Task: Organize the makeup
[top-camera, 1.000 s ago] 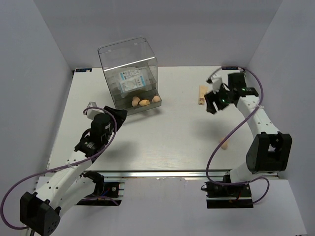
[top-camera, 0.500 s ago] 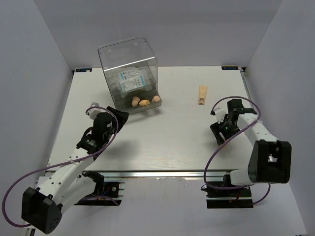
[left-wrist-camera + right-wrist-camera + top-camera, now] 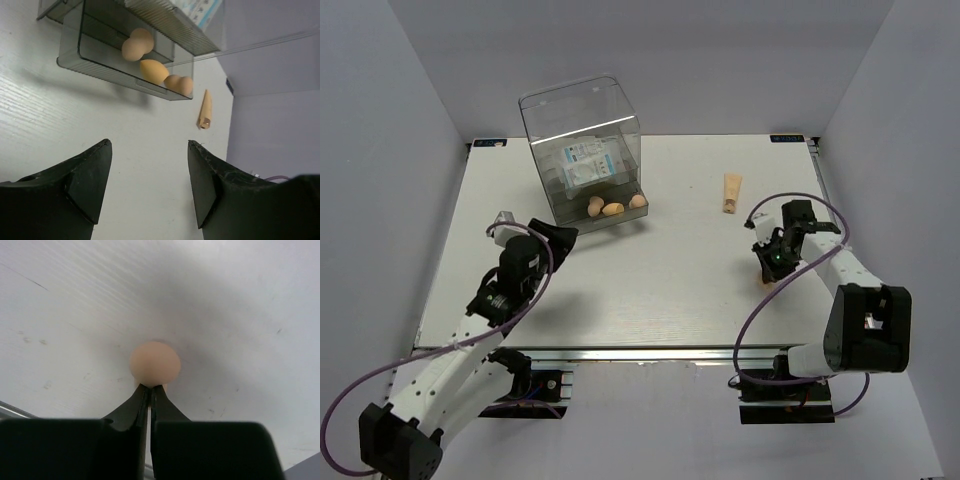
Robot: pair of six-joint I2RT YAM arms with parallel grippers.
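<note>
Right wrist: right pincer (image 3: pixel 146 389) pressed together on peach sponge (image 3: pixel 155 363), table (image 3: pixel 225 315) edge close; left pincer (image 3: pixel 150 143) spread.

Overhead and low left-wrist views, shared tube (image 3: pixel 731 193)

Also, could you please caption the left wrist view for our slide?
Open left tool faces the drawer tray holding three sponges, tan tube on the table beyond.
</note>
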